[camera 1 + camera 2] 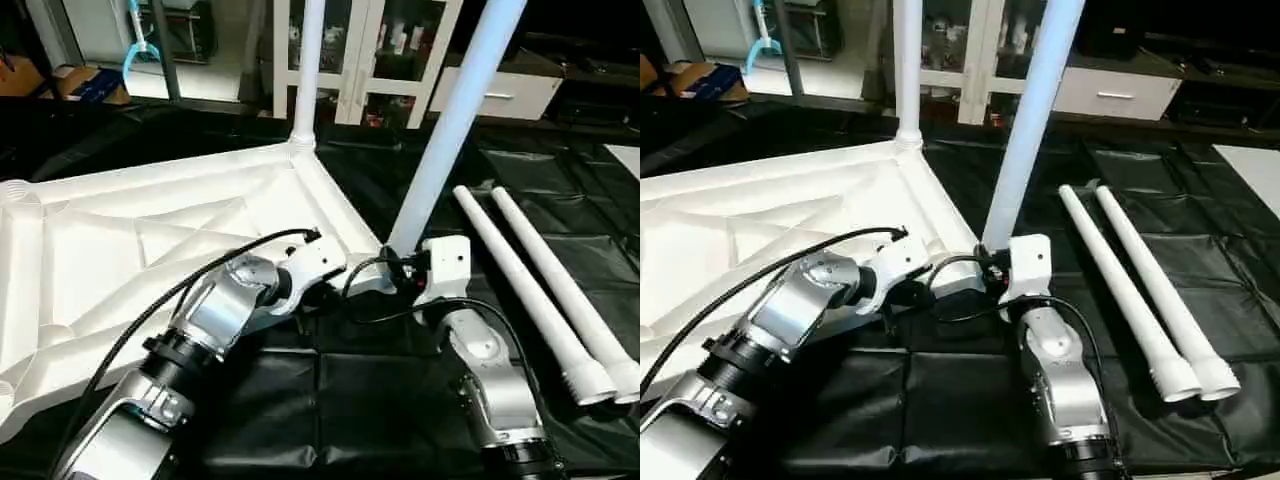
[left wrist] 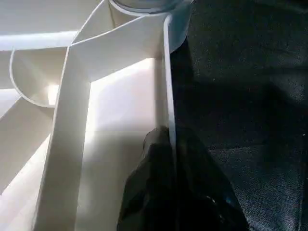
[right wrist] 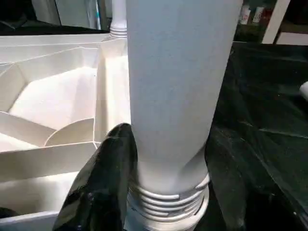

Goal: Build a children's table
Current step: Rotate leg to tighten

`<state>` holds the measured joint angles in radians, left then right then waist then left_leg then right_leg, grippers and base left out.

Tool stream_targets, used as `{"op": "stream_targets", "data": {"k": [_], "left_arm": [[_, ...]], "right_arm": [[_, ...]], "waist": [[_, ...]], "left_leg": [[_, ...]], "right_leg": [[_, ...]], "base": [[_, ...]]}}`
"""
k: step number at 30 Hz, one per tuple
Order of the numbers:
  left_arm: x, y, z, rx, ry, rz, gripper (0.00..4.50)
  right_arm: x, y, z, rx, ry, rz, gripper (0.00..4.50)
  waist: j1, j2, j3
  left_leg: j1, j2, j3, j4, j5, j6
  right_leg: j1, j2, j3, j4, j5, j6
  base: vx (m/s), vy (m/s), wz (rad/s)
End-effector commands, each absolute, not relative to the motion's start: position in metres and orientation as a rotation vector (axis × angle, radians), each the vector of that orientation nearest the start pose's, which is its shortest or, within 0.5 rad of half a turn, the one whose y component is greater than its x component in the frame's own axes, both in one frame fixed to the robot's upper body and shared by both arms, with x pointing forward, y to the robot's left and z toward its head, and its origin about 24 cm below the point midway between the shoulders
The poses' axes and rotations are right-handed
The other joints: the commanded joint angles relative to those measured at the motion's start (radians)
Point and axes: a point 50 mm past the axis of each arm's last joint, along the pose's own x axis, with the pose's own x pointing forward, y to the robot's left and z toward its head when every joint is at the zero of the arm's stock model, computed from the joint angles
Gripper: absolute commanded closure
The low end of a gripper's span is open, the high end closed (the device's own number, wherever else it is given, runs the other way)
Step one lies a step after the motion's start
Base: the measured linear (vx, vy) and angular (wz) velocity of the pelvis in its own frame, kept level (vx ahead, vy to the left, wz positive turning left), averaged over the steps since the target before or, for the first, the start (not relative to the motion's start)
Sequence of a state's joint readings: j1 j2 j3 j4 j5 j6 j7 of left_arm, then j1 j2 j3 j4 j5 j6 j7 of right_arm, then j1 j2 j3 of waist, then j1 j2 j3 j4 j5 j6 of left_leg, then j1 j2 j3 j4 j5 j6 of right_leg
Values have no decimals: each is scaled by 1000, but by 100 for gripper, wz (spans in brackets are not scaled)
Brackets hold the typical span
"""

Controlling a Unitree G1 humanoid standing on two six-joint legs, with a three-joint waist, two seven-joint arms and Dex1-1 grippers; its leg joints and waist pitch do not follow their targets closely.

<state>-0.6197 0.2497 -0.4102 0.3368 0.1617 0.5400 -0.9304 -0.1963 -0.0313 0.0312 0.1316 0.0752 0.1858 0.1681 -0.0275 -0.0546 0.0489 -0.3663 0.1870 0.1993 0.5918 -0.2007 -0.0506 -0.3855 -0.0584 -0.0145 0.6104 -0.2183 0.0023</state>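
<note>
Seating second leg (image 1: 455,125) in near corner socket of upturned tabletop (image 1: 120,250). Right gripper (image 3: 163,163) clamped round its threaded base, left gripper (image 2: 171,159) pinched shut on rim (steadying). We keep leg plumb while twisting; two spare legs (image 1: 540,290) alongside.

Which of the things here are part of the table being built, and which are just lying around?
Part of the job:
- tabletop, lying underside up
- far leg, standing in its corner
- near leg, gripped by the right gripper
- two spare legs, lying on the black cover

Just lying about:
- cabinets behind
- cardboard box
</note>
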Motion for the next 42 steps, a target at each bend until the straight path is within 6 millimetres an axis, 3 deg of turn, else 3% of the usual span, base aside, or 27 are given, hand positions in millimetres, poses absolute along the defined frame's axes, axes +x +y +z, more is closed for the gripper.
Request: {"op": "stream_targets", "data": {"k": [1, 2, 5, 8, 11, 13, 14, 20, 21, 23, 26, 27, 30, 31, 32, 42], "left_arm": [[304, 68, 59, 510, 568, -1239, 450], [304, 69, 58, 517, 571, -1241, 450], [303, 70, 56, 527, 576, -1243, 450], [302, 72, 55, 530, 581, -1246, 450], [300, 77, 53, 560, 580, -1272, 450], [299, 78, 52, 565, 579, -1277, 450], [295, 82, 52, 569, 582, -1319, 450], [279, 86, 56, 568, 541, -1506, 450], [274, 88, 57, 570, 546, -1542, 450], [274, 90, 58, 571, 548, -1542, 450], [275, 91, 58, 573, 547, -1539, 450], [275, 92, 58, 572, 548, -1540, 450], [275, 93, 58, 570, 550, -1541, 450], [275, 93, 58, 573, 551, -1540, 450], [275, 93, 58, 573, 551, -1540, 450], [274, 94, 57, 567, 564, -1530, 450]], "right_arm": [[281, -129, 30, 54, 201, 255, 219], [280, -128, 34, 50, 186, 275, 185], [276, -128, 40, 30, 164, 306, 176], [273, -133, 45, 44, 172, 337, 139], [270, -144, 49, 45, 189, 439, 112], [269, -147, 49, 43, 190, 464, 112], [267, -157, 54, 55, 189, 580, 112], [263, -182, 60, 1, 203, 803, 112], [264, -193, 63, -7, 219, 853, 112], [262, -203, 66, -14, 248, 940, 112], [261, -208, 67, -19, 269, 992, 112], [261, -210, 67, -24, 273, 1007, 139], [264, -213, 67, -40, 275, 1040, 149], [265, -213, 68, -31, 274, 1047, 149], [265, -213, 68, -31, 274, 1048, 179], [269, -211, 66, -12, 261, 1074, 232]], "waist": [[4, 13, -36], [6, 10, -36], [12, 11, -39], [14, 11, -40], [19, 12, -37], [23, 10, -36], [24, 12, -37], [35, 10, -39], [35, 10, -41], [37, 4, -40], [44, 5, -39], [45, 5, -39], [46, 3, -41], [46, -8, -42], [47, -5, -43], [48, -3, -42]], "left_leg": [[12, 48, -28, -86, -256, -12], [12, 49, -27, -85, -258, -10], [11, 49, -26, -82, -198, 2], [11, 47, -23, -79, -158, 18], [12, 49, -22, -79, -167, 26], [14, 51, -23, -79, -189, 25], [14, 50, -23, -78, -198, 31], [12, 53, -21, -72, -145, 66], [12, 53, -21, -71, -140, 73], [13, 54, -18, -68, -139, 81], [14, 54, -18, -66, -131, 86], [14, 54, -18, -67, -133, 85], [13, 53, -18, -64, -132, 84], [11, 52, -17, -63, -117, 89], [12, 52, -18, -62, -110, 91], [13, 52, -17, -61, -100, 103]], "right_leg": [[18, -70, 42, -83, -155, -189], [18, -70, 43, -84, -163, -187], [23, -68, 42, -76, -92, -194], [29, -67, 41, -70, -27, -212], [26, -69, 42, -74, -45, -216], [30, -69, 41, -75, -77, -215], [30, -71, 41, -76, -86, -219], [32, -73, 40, -68, -26, -247], [33, -73, 38, -65, -21, -258], [33, -72, 38, -66, -22, -270], [32, -75, 37, -67, -48, -271], [32, -75, 37, -68, -57, -269], [32, -75, 36, -67, -76, -268], [33, -73, 35, -66, -67, -268], [33, -75, 35, -63, -64, -270], [32, -73, 34, -62, -54, -274]], "base": [[0, 0, 0], [0, 0, 0], [0, 0, 0], [0, 0, 0], [0, 0, 0], [0, 0, 0], [0, 0, 0], [0, 0, 0], [0, 0, 0], [0, 0, 0], [0, 0, 0], [0, 0, 0], [0, 0, 0], [0, 0, 0], [0, 0, 0], [0, 0, 0]]}}
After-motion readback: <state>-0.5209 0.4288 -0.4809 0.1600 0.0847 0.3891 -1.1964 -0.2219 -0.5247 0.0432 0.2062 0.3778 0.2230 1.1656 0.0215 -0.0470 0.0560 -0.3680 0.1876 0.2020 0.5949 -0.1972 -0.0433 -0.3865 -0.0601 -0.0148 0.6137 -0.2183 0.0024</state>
